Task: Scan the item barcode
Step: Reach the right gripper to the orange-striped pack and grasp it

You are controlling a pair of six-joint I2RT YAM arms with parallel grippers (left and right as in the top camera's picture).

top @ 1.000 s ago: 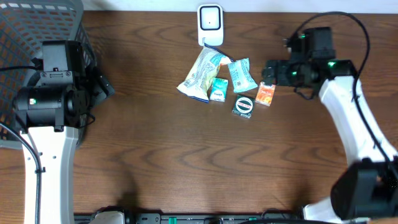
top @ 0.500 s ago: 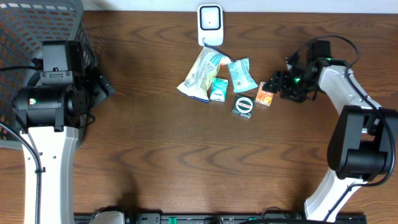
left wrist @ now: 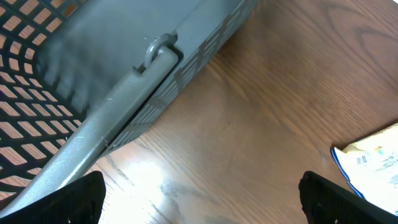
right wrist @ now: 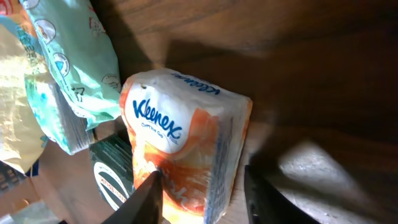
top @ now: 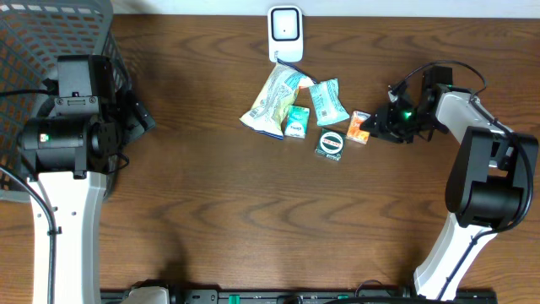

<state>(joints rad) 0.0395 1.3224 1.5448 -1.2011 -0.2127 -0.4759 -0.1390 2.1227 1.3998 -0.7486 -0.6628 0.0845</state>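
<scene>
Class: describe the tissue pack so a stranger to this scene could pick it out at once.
Below the white scanner at the table's far edge lies a cluster of small packets. The tissue pack sits at the cluster's right end, nearest the right arm. It alone is orange and white, with a blue Kleenex logo.

Five small packets (top: 327,101), one scanner (top: 285,34), one basket (top: 34,38), two arms (top: 66,198)
</scene>
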